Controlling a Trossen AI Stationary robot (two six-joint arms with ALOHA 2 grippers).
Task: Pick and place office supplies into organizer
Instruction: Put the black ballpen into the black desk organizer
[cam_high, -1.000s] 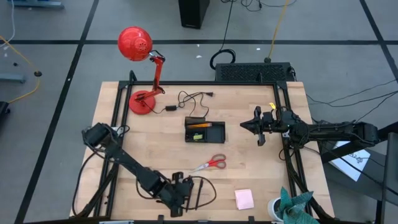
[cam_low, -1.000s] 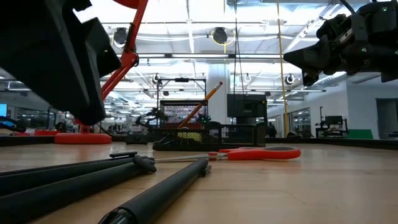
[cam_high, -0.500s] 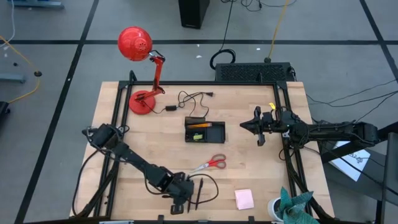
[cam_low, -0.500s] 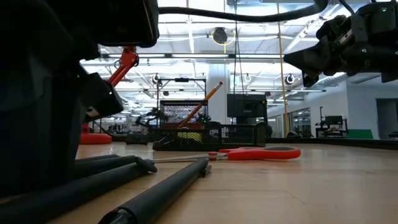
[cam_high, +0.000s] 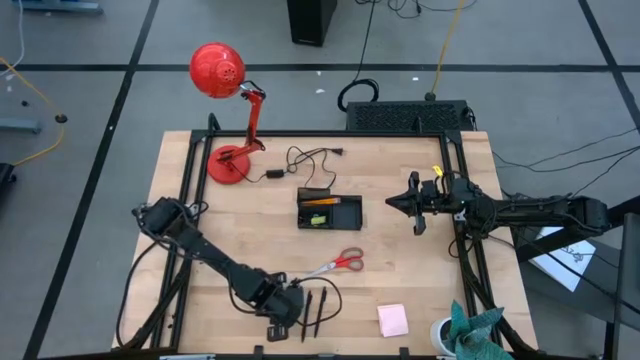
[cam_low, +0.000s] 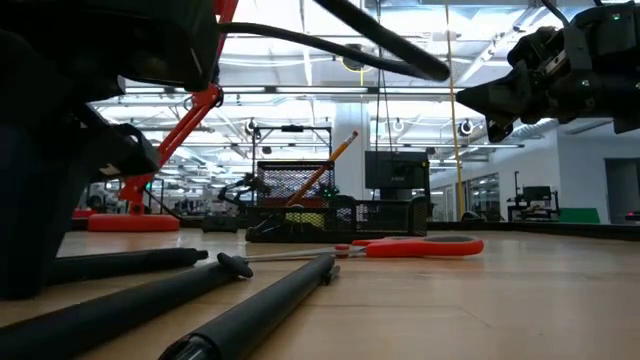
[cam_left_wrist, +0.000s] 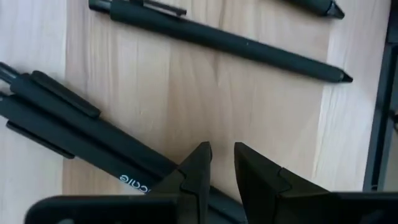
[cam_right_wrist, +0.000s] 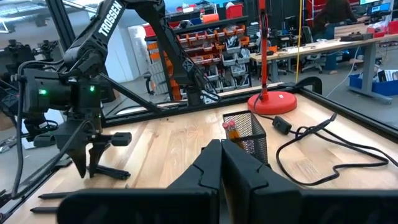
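Several black pens (cam_left_wrist: 217, 40) lie on the wood near the table's front edge (cam_high: 312, 310), and in the low view they stretch across the foreground (cam_low: 270, 310). My left gripper (cam_left_wrist: 222, 152) points steeply down over them, open by a narrow gap that shows bare wood (cam_high: 285, 315). A labelled pen (cam_left_wrist: 134, 180) runs under one finger. Red-handled scissors (cam_high: 340, 264) lie flat between the pens and the black organizer (cam_high: 360, 212), which holds orange pencils (cam_right_wrist: 229, 127). A pink sticky-note pad (cam_high: 392, 320) lies front right. My right gripper (cam_high: 395, 201) waits shut, raised at the right. My left gripper stands from above over the labelled pen's barrel (cam_left_wrist: 155, 171), which passes under one finger (cam_left_wrist: 196, 168) and is hidden there. I cannot tell whether the finger touches the pen. All the pens lie flat on the table.
A red desk lamp (cam_high: 228, 165) and a black cable (cam_high: 310, 158) sit at the far left behind the organizer. A large black box (cam_high: 405, 115) stands at the far edge. A teal-leaved plant in a white pot occupies the front right corner.
My left gripper has sunk toward the pens and tipped to point more steeply down, shifting slightly toward the table's left edge, so the pens now show beside it in the high view.
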